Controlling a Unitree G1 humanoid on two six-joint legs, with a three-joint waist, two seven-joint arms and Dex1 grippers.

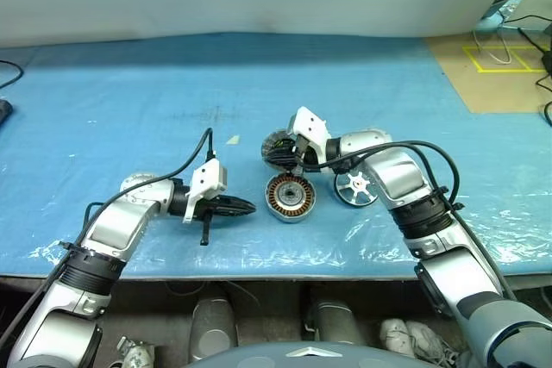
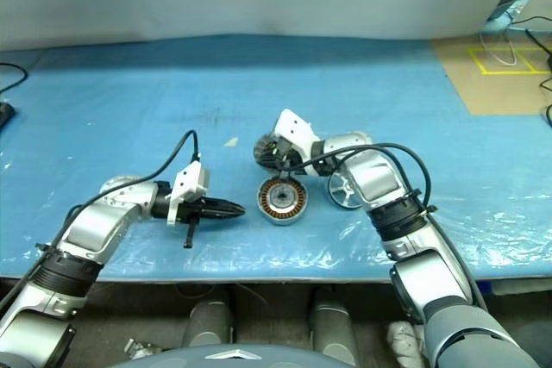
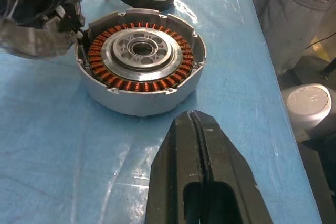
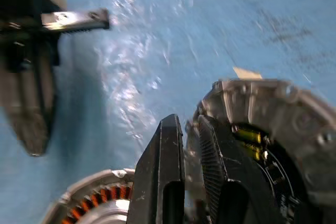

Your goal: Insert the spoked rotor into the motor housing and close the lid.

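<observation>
You had a blue plastic-covered table (image 1: 129,101) in front of you, the film wrinkled and glaring along its near edge. At the far right, a patch of brown table surface with yellow tape marks (image 1: 496,59) and loose cables lay well apart from the work. A small pale scrap (image 1: 233,139) sat on the sheet beyond the parts.

The motor housing (image 1: 290,197) sat open-side up near the middle of the table: a shallow silver cup, a ring of copper-brown windings, and a grey hub with a centre bore. Nothing was seated in it. The spoked rotor (image 1: 356,188) lay flat on the sheet just beside the housing, on your right, dark rim and silver spokes showing, partly under your right forearm.

Your right gripper (image 1: 287,159) reached in from the right and was clamped on the edge of the lid (image 1: 278,146), holding it tilted and off the table, just beyond the housing. In the right wrist view the lid (image 4: 273,124) showed a pale ribbed rim and a darker inner face with small parts; its rim sat pinched between the fingers (image 4: 163,161).

Your left gripper (image 1: 237,206) hovered low beside the housing on your left, fingers pressed together, holding nothing, pointing at the housing wall.
</observation>
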